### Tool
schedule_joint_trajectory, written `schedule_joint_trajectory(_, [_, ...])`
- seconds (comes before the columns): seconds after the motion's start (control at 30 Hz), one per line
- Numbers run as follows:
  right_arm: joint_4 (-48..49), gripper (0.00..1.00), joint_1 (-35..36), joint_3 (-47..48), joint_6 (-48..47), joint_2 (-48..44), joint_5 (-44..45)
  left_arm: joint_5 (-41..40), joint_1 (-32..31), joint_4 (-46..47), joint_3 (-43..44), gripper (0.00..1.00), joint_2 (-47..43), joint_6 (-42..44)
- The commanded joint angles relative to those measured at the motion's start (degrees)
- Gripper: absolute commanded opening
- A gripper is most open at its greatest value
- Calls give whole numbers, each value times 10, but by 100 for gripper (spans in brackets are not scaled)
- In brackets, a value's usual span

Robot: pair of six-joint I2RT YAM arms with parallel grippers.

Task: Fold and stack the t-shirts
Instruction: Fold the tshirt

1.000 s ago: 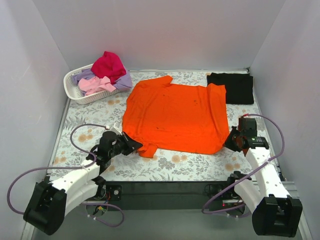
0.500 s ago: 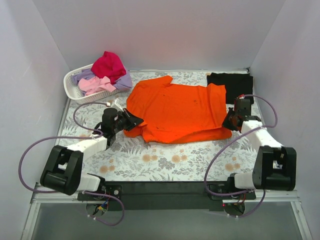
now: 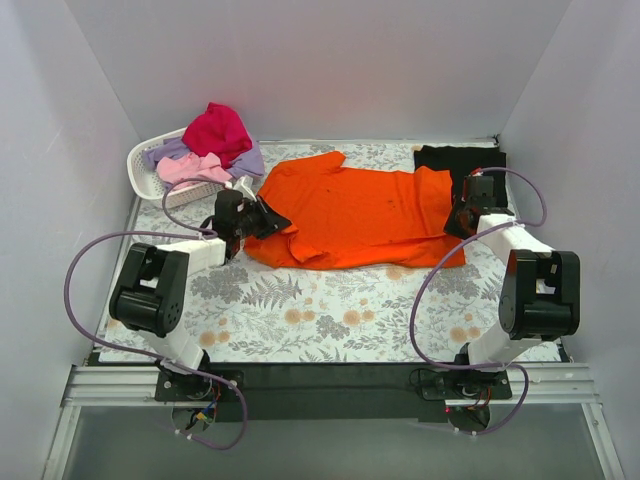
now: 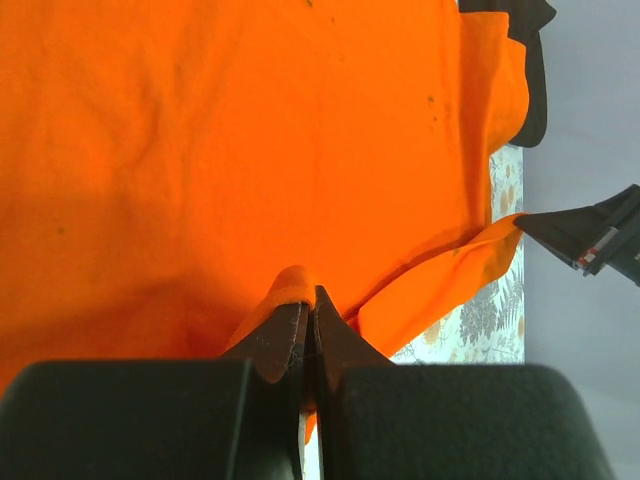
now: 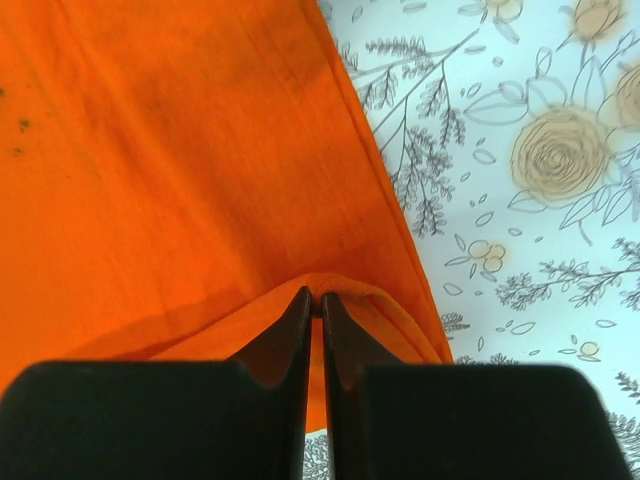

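Both of my claws are pinched closed on thin orange cloth. My left claw (image 4: pixel 310 300) nips a small raised ridge at the left edge of the orange t-shirt (image 3: pixel 355 215), and my right claw (image 5: pixel 315 297) grips a soft doubled fold at its right edge. The shirt is matte and faintly creased, with a few dark specks. It lies across the far half of the surface (image 3: pixel 330 310), and its near part is doubled over into a long, slightly wavy edge running between my claws.

A grey floral cloth covers the surface and shows in a broad band from that edge down to my bases. Plain pale walls close in on the left, right and far sides.

A black t-shirt (image 3: pixel 470 165), folded into a flat rectangle, sits in the far right corner just beside my right claw and the orange hem. Near my left claw, a white slotted basket (image 3: pixel 140 165) holds a heap of magenta (image 3: pixel 218 130), pink (image 3: pixel 190 168) and lavender (image 3: pixel 250 160) shirts.
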Motion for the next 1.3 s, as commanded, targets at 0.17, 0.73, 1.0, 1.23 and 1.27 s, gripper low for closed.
schedule_joint_trajectory(0.17, [24, 1, 2, 46, -23, -3, 30, 17, 25, -32, 76, 0, 24, 36])
schedule_joint_trajectory(0.73, [24, 1, 2, 67, -33, 42, 31, 35, 47, -123, 234, 0, 174, 90])
schedule_joint_trajectory(1.0, [24, 1, 2, 61, -37, 42, 43, 52, 47, -125, 280, 0, 215, 104])
schedule_joint_trajectory(1.23, [24, 1, 2, 74, -40, 47, 43, 44, 47, -118, 288, 0, 213, 100])
schedule_joint_trajectory(1.27, [24, 1, 2, 73, -40, 47, 43, 43, 48, -114, 282, 0, 210, 98])
